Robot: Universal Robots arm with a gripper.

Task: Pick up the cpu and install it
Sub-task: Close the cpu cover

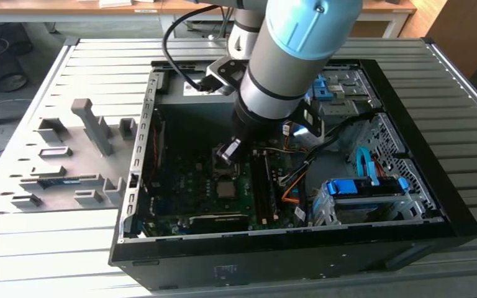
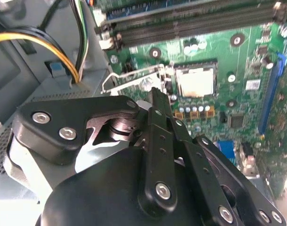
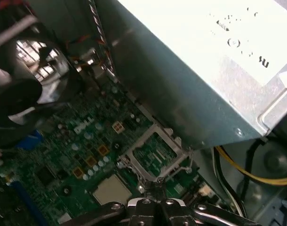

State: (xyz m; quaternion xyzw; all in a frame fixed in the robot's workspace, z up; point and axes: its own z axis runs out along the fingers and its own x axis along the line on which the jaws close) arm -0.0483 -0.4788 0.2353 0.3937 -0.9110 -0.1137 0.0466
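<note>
cpu (image 2: 195,80): laid in socket, mid motherboard (image 2: 247,66); retention frame (image 3: 155,155) open.
gripper (image 2: 156,96): fingers pressed together, just beside socket; any pinched part cannot be told.

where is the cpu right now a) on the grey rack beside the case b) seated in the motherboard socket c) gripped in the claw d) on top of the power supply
b: in the second wrist view the cpu lies flat, silvery face up, inside the black socket on the green motherboard.
</note>
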